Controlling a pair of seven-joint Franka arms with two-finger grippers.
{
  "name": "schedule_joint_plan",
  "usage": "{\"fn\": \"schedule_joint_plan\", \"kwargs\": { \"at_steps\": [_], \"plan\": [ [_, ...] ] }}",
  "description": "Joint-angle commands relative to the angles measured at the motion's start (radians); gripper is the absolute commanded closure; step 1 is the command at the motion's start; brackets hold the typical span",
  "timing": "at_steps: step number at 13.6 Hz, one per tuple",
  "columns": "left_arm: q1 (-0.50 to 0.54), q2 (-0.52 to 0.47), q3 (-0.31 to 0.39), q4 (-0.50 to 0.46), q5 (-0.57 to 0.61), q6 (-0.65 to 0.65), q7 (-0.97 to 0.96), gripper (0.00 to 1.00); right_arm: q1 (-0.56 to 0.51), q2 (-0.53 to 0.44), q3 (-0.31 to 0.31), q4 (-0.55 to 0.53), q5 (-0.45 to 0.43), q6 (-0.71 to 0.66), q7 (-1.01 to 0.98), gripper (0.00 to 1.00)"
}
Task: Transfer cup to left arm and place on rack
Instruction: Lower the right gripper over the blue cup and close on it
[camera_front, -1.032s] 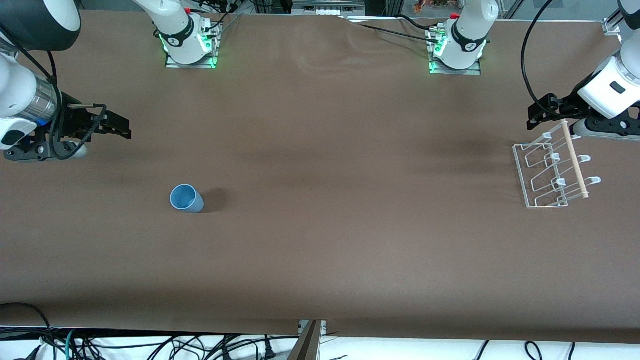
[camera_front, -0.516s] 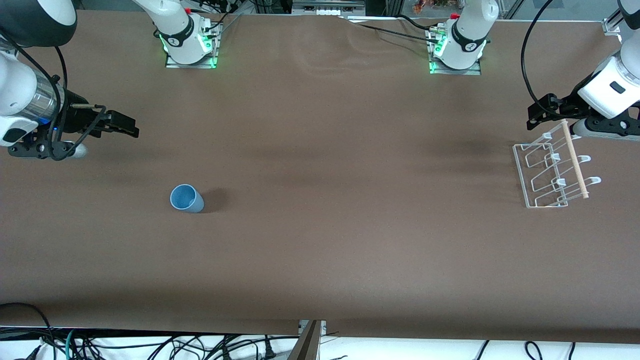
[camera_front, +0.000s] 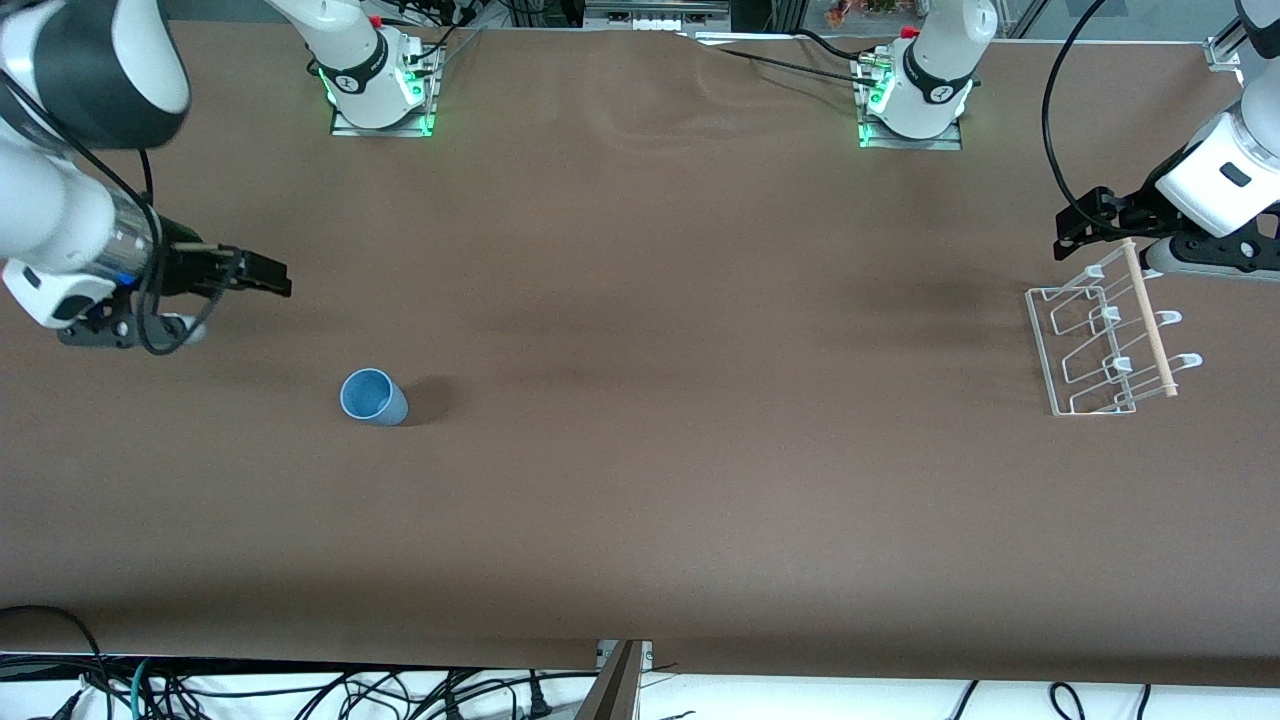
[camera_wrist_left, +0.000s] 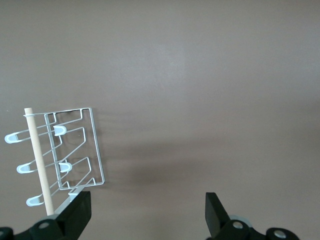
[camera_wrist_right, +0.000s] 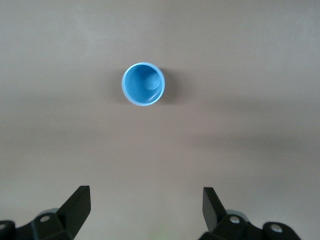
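Observation:
The light-blue cup (camera_front: 373, 397) stands upright on the brown table toward the right arm's end, its mouth facing up (camera_wrist_right: 143, 84). My right gripper (camera_front: 268, 278) hangs open and empty over the table beside the cup, apart from it (camera_wrist_right: 145, 200). The white wire rack (camera_front: 1105, 337) with its wooden dowel sits at the left arm's end of the table. My left gripper (camera_front: 1078, 228) is open and empty above the table next to the rack (camera_wrist_left: 65, 155), and it waits (camera_wrist_left: 148, 210).
Both arm bases (camera_front: 378, 85) (camera_front: 915, 95) stand along the table's edge farthest from the front camera. Cables (camera_front: 300, 695) lie below the table's near edge. Wide bare brown tabletop (camera_front: 700, 400) stretches between cup and rack.
My right gripper has swung toward the cup and a little lower in the front view. The cup, the rack and the left arm have not moved.

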Motion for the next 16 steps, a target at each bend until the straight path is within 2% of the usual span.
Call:
{"fn": "schedule_joint_plan", "kwargs": {
  "at_steps": [1, 4, 11, 16],
  "plan": [
    [-0.006, -0.007, -0.001, 0.011, 0.011, -0.017, -0.009, 0.0, -0.004, 0.039, 0.004, -0.054, -0.027, 0.123, -0.137, 0.01],
    [-0.006, -0.007, -0.001, 0.011, 0.011, -0.018, -0.009, 0.0, -0.013, 0.116, 0.002, -0.106, -0.027, 0.29, -0.222, 0.01],
    [-0.005, -0.007, 0.0, 0.011, 0.011, -0.018, -0.002, 0.0, -0.024, 0.275, 0.002, -0.146, -0.032, 0.578, -0.22, 0.01],
    [-0.005, -0.007, 0.0, 0.009, 0.011, -0.018, -0.001, 0.0, -0.021, 0.305, 0.007, -0.244, -0.032, 0.758, -0.194, 0.02]
  ]
}}
